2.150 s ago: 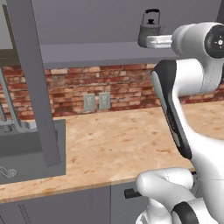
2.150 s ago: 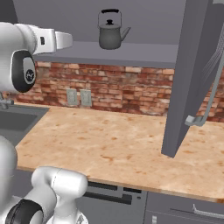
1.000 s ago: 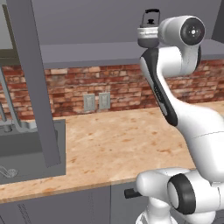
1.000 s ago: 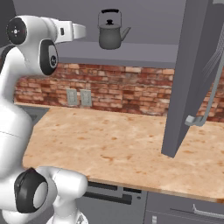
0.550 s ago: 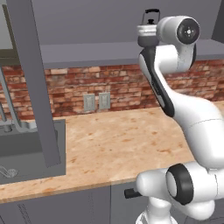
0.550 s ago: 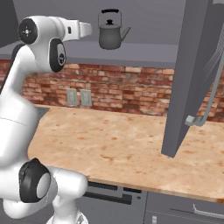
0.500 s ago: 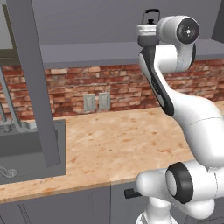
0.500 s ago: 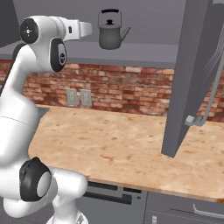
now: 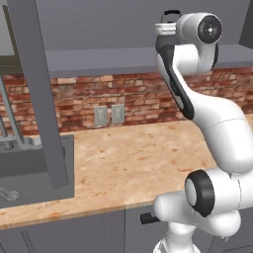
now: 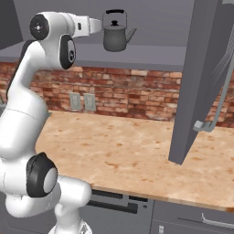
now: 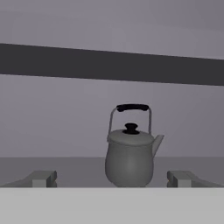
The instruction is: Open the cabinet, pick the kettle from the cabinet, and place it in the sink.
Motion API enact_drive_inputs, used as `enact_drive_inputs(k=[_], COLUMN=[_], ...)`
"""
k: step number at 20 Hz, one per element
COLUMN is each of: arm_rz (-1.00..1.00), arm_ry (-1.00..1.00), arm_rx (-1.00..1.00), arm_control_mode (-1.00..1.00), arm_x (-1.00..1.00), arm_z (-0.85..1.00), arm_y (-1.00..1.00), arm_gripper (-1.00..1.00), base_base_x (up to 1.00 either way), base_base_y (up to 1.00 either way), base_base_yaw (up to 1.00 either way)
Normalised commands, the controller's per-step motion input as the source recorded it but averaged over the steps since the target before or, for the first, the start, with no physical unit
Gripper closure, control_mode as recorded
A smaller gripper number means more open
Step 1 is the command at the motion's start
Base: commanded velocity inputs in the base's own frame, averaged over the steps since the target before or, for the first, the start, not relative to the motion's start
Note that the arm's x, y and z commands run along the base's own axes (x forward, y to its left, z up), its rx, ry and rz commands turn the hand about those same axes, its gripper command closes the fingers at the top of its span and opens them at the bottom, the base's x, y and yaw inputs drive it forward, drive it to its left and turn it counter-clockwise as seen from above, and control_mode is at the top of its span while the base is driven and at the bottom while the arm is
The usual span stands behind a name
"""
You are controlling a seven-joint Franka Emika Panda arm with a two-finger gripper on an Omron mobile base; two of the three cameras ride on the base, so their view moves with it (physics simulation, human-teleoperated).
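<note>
Progress stands at roughly the first of three steps complete, by my judgement. Working left to right in the left base view: the sink (image 9: 34, 168) lies recessed at the far left of the tabletop (image 9: 133, 158), with nothing resembling the kettle in the part of it that shows. An open door (image 9: 42, 89) of the cabinet (image 9: 104, 54) hangs in front of that basin. Further right, the arm reaches up to shelf level, its wrist just beside the kettle (image 9: 171, 15), of which little more than the black handle is visible past the arm.

In the right base view, the end effector (image 10: 97, 26) sits level with the kettle (image 10: 116, 33) and just to its left, apparently not touching. The kettle stands upright on the cabinet shelf (image 10: 151, 55). At the right, the other door (image 10: 205, 77) hangs open with its long bar handle (image 10: 218, 103) toward the camera.

The hand view confirms the approach: the kettle (image 11: 129, 148) is centred ahead, upright, spout to the right, with the two fingertips (image 11: 41, 178) spread wide on either side and holding nothing. The end effector is released.

Assessment: opening is done. Outstanding are the grasp, the lift clear of the shelf, and the transfer across to the sink. The wide spread appears sufficient to take the body.
</note>
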Motion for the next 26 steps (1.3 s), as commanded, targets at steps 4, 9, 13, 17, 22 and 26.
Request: enact_drive_inputs(k=[4,9,13,17,22,26], arm_rz=[0.00,0.00,0.00,0.01,0.04,0.01], arm_ry=[0.00,0.01,0.00,0.00,0.00,0.00], arm_rx=[0.00,0.01,0.04,0.03,0.01,0.00], arm_control_mode=[-1.00,-1.00,-1.00,-1.00,-1.00,-1.00], arm_x=[0.14,0.24,0.25,0.29,0.16,0.16], arm_z=[0.06,0.00,0.00,0.00,0.02,0.00], arm_y=[-0.09,-0.09,-0.01,0.00,0.02,0.02], arm_gripper=[-1.00,-1.00,-1.00,-1.00,-1.00,-1.00], base_base_x=[0.00,0.00,0.00,0.00,0.00,0.00], base_base_y=[0.00,0.00,0.00,0.00,0.00,0.00], base_base_yaw=[0.00,0.00,0.00,0.00,0.00,0.00])
